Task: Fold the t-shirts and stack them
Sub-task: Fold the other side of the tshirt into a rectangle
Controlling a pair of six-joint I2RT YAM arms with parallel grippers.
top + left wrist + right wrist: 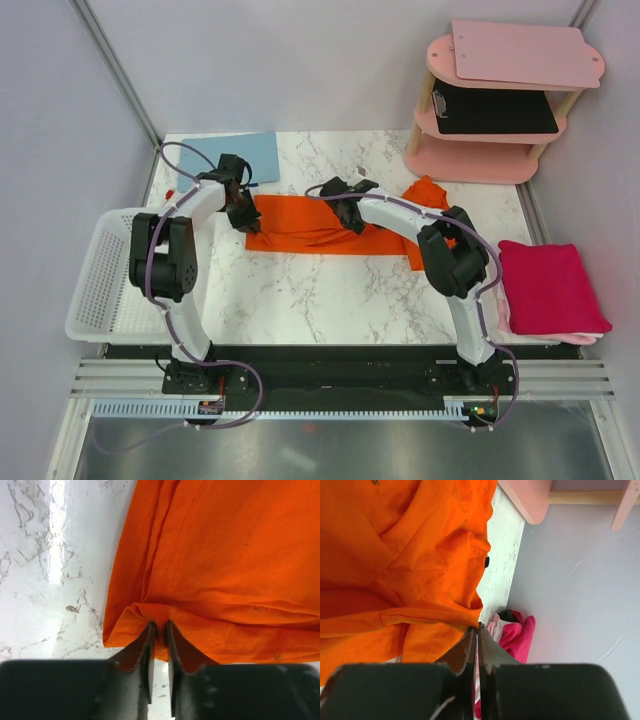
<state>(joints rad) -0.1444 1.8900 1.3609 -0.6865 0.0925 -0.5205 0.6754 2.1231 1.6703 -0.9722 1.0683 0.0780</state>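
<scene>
The orange t-shirt (300,225) lies spread in a long band across the middle of the marble table (330,300). My left gripper (254,226) is at its left end. In the left wrist view it (160,626) is pinched on a small fold of the orange cloth (225,555), the jaws nearly together. My right gripper (356,222) sits over the shirt's middle. In the right wrist view it (478,626) is shut, with an orange hem (395,555) caught at its tips. The magenta t-shirt (550,285) lies folded at the table's right edge, also visible as a pink bundle (517,635).
A light-blue clipboard (240,155) lies at the back left of the table. A white basket (95,285) stands off the left edge. A pink shelf (470,155) at the back right carries a pale pink board (520,55) and a black clipboard (495,110).
</scene>
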